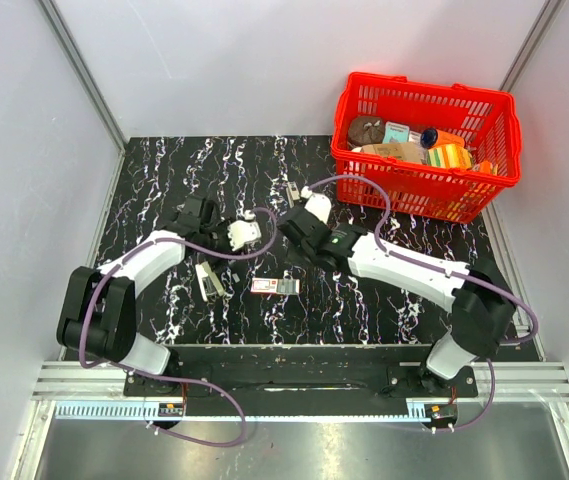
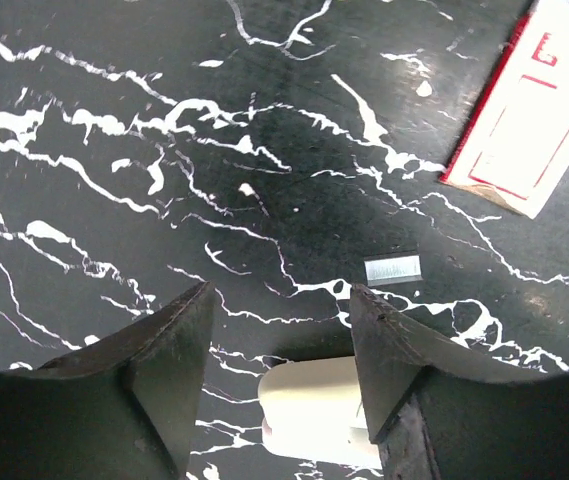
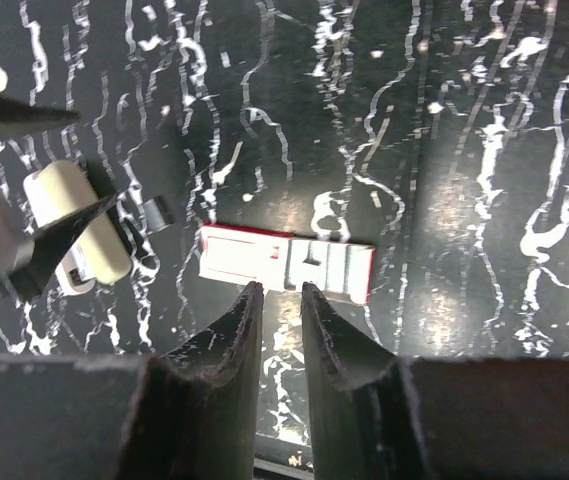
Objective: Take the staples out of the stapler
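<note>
The cream stapler [image 1: 207, 280] lies on the black marble table. In the left wrist view, the stapler's end [image 2: 314, 410] sits low between the fingers. My left gripper [image 2: 279, 300] is open just above the stapler, its right finger [image 2: 394, 350] at the stapler's edge. A short loose strip of staples [image 2: 393, 268] lies on the table just beyond; it also shows in the right wrist view [image 3: 156, 212]. My right gripper [image 3: 281, 292] hovers near the red-and-white staple box [image 3: 286, 263], jaws nearly together, nothing between them. The stapler also shows in the right wrist view [image 3: 74, 225].
The staple box [image 1: 275, 286] lies right of the stapler, also in the left wrist view [image 2: 539, 110]. A red basket [image 1: 359, 150] with several items stands at the back right. A small grey item [image 1: 292, 190] lies mid-table. Grey walls enclose the table.
</note>
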Action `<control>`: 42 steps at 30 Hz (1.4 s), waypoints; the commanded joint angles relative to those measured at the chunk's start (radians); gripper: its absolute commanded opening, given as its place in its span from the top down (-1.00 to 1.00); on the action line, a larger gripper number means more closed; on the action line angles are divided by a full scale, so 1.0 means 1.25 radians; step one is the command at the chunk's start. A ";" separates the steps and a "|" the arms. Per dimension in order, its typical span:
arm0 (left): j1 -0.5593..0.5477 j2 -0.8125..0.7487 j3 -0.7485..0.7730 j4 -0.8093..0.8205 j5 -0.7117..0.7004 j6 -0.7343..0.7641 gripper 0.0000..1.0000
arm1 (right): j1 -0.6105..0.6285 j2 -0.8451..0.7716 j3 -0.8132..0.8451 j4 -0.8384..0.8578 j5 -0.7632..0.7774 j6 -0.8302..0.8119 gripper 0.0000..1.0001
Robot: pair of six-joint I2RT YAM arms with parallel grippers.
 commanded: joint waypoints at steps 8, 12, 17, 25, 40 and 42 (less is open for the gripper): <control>-0.049 -0.003 -0.052 -0.017 -0.017 0.371 -0.42 | -0.039 -0.100 -0.077 0.065 0.025 0.020 0.42; -0.052 -0.021 -0.064 -0.073 0.040 0.475 -0.53 | -0.061 -0.143 -0.109 0.071 0.028 0.029 0.38; -0.051 0.000 -0.047 -0.129 0.054 0.559 -0.58 | -0.095 -0.207 -0.149 0.080 0.034 0.043 0.23; -0.070 0.021 -0.048 -0.113 0.068 0.590 -0.98 | -0.105 -0.218 -0.155 0.080 0.038 0.051 0.17; -0.102 0.096 -0.038 -0.004 0.041 0.533 -0.84 | -0.108 -0.202 -0.163 0.093 0.023 0.051 0.19; -0.102 0.098 -0.033 0.000 0.042 0.526 -0.82 | -0.108 -0.202 -0.162 0.092 0.023 0.051 0.19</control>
